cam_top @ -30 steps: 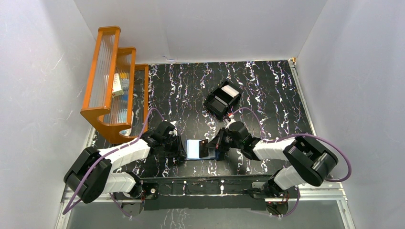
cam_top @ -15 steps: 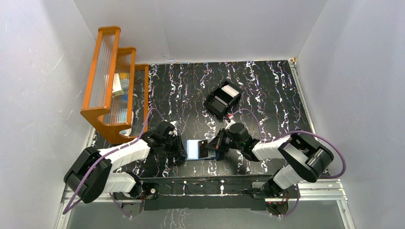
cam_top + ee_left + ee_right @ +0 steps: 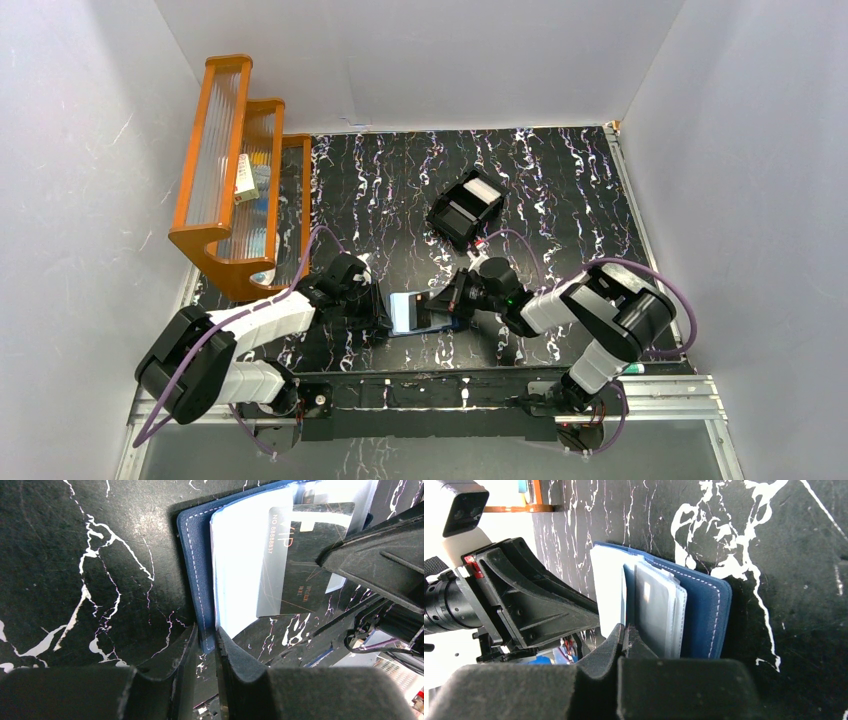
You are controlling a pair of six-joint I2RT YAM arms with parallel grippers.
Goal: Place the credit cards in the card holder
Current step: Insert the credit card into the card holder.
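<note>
The navy card holder (image 3: 404,312) lies open near the table's front edge, pale blue inside. My left gripper (image 3: 207,635) is part open around the edge of its navy cover (image 3: 192,570). A dark grey credit card (image 3: 300,565) marked VIP lies across the holder's clear sleeves (image 3: 656,610). Its left end looks hazy, as if under a sleeve. My right gripper (image 3: 625,630) is shut on this card, seen edge-on there. In the top view the left gripper (image 3: 385,318) and right gripper (image 3: 452,305) flank the holder. A white card (image 3: 483,188) lies in the black box.
A black open-top box (image 3: 465,208) stands mid-table behind the holder. An orange tiered rack (image 3: 235,170) with small items fills the back left corner. White walls close in the table on three sides.
The right arm's elbow has swung left and away from the front rail. The card has slid a little left over the holder. The left arm has stayed put.
</note>
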